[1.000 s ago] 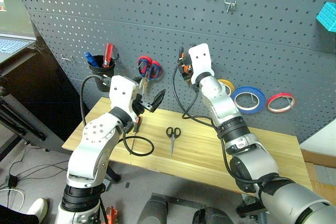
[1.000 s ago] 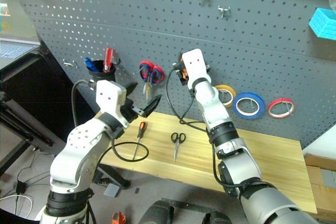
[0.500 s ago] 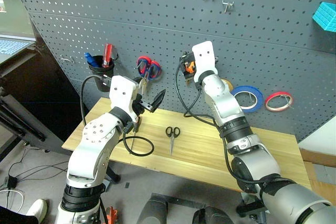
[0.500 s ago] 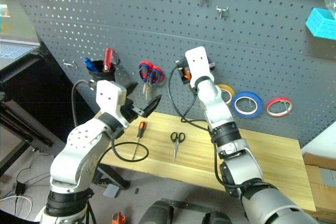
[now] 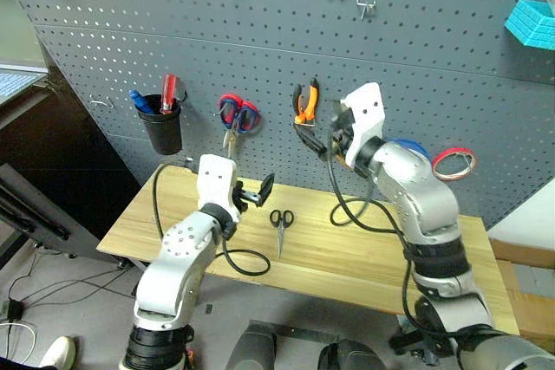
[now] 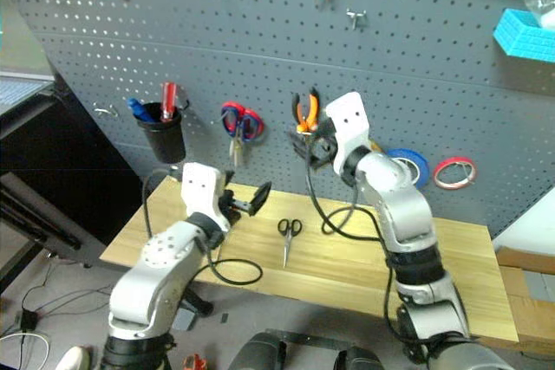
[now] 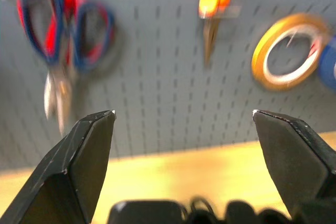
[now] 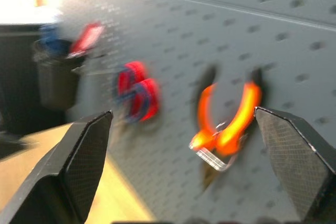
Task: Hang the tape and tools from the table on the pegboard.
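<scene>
The dark grey perforated metal pegboard (image 5: pixel 451 49) rises behind the rectangular light wooden worktop (image 5: pixel 364 253), whose surface shows a lengthwise grain.

The orange-handled needle-nose pliers (image 5: pixel 305 101) hang on the pegboard, handles up and jaws down, between the red-and-blue-handled scissors (image 5: pixel 234 119) and the right tool (image 5: pixel 334 132). The thin blue ring-shaped roll of tape (image 6: pixel 408 162) hangs on the pegboard just past the right arm, partly covered by it. In the left wrist view a yellow tape ring (image 7: pixel 286 51) hangs beside its blue edge. A thin red tape ring (image 5: pixel 453 162) hangs further right.

The slim black-handled scissors (image 5: pixel 280 224) lie flat on the worktop, blades pointing toward the front edge, between the two arms. The small screwdriver cannot be made out.

The left tool (image 5: pixel 251 192) hovers just above the worktop, near the scissors' handles. Its two black wedge-shaped fingers (image 7: pixel 86 161) stand wide apart and hold nothing. The right tool is raised in front of the pegboard, just beside the hanging pliers. Its fingers (image 8: pixel 84 156) are also spread wide and empty.

A black cylindrical cup (image 5: pixel 163 127) hangs on the pegboard at the left, holding a red-handled screwdriver (image 5: pixel 167 93) and a blue-handled item. A black cable (image 5: pixel 247 262) loops over the worktop from the left arm. Another cable (image 5: pixel 355 214) trails from the right arm. A turquoise ribbed block (image 5: pixel 531 23) sits at the upper right of the pegboard.
</scene>
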Robot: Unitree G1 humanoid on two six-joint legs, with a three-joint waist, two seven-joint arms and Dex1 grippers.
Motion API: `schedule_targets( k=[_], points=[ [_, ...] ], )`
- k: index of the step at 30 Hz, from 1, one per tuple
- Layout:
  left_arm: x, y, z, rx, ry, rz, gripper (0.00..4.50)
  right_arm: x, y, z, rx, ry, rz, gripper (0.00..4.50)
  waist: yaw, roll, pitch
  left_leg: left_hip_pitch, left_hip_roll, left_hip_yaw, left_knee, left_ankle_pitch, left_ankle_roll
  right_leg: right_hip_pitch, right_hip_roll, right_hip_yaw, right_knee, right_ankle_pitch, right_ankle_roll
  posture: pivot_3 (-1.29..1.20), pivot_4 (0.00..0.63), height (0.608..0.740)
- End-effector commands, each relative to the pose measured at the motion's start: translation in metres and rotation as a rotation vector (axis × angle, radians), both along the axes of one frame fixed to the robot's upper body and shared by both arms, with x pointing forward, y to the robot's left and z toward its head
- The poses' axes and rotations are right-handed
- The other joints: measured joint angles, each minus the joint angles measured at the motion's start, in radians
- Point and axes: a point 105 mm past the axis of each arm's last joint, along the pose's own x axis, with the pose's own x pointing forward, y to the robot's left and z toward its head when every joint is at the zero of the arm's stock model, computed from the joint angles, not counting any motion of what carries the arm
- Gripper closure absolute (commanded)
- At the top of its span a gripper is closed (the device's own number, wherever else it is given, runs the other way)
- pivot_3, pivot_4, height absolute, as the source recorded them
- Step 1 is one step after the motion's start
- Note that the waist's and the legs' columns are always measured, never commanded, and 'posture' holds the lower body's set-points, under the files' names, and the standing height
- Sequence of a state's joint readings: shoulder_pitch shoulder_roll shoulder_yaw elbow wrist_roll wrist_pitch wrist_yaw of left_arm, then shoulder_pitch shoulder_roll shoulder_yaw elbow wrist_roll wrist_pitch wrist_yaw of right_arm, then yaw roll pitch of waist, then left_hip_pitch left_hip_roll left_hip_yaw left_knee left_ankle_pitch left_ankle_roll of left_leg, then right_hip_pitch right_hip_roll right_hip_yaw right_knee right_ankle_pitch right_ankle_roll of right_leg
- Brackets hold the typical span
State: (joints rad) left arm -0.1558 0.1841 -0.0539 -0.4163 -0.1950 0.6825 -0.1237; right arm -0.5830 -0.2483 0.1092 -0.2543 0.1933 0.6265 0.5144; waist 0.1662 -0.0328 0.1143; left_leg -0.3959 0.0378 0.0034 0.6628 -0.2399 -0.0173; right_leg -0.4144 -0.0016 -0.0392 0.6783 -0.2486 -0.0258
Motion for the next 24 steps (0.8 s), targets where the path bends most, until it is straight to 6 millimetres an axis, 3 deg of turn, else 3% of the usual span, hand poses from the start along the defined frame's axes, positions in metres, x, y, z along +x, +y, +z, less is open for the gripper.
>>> schedule_targets(
  k=[1,6,8,12,16,24],
  points=[
    [0.008,-0.006,-0.025,0.006,0.111,0.103,0.0,-0.028,-0.005,-0.013,-0.097,-0.041,0.152,0.02,-0.018,0.003,0.006,0.0,0.0,0.0,0.0,0.0,0.0,0.0,0.0,0.0,0.0,0.0,0.0,0.16,0.127,0.74],
    [0.007,-0.027,-0.076,0.01,0.356,0.206,0.0,-0.061,-0.035,-0.074,-0.281,0.067,0.31,0.02,-0.08,0.005,0.048,0.005,-0.006,-0.001,0.0,0.0,0.0,0.007,-0.001,-0.001,-0.004,-0.004,-0.006,0.07,0.207,0.74],
    [0.003,-0.035,-0.088,0.015,0.42,0.225,0.0,-0.073,-0.042,-0.087,-0.313,0.099,0.377,0.02,-0.108,0.004,0.07,0.005,-0.006,-0.002,-0.001,0.0,0.0,0.007,-0.002,-0.001,-0.004,-0.004,-0.004,0.05,0.225,0.74],
    [0.001,-0.043,-0.099,0.029,0.485,0.241,0.0,-0.093,-0.043,-0.095,-0.305,0.164,0.475,0.02,-0.161,0.0,0.105,-0.001,-0.005,-0.002,-0.003,0.0,0.0,0.003,0.0,0.002,-0.003,-0.001,0.003,0.0,0.263,0.74],
    [0.003,-0.041,-0.102,0.052,0.5,0.283,0.0,-0.106,-0.04,-0.095,-0.304,0.19,0.555,0.02,-0.168,-0.001,0.133,-0.001,-0.004,-0.004,-0.003,0.0,0.0,0.0,0.0,0.0,-0.002,-0.002,0.003,-0.05,0.289,0.74],
    [-0.001,-0.034,-0.108,0.066,0.536,0.318,0.0,-0.093,-0.034,-0.094,-0.305,0.177,0.553,0.02,-0.172,-0.005,0.159,-0.005,-0.006,-0.001,-0.002,0.0,0.0,-0.004,-0.007,0.003,-0.004,-0.002,0.011,-0.06,0.304,0.74]
  ],
)
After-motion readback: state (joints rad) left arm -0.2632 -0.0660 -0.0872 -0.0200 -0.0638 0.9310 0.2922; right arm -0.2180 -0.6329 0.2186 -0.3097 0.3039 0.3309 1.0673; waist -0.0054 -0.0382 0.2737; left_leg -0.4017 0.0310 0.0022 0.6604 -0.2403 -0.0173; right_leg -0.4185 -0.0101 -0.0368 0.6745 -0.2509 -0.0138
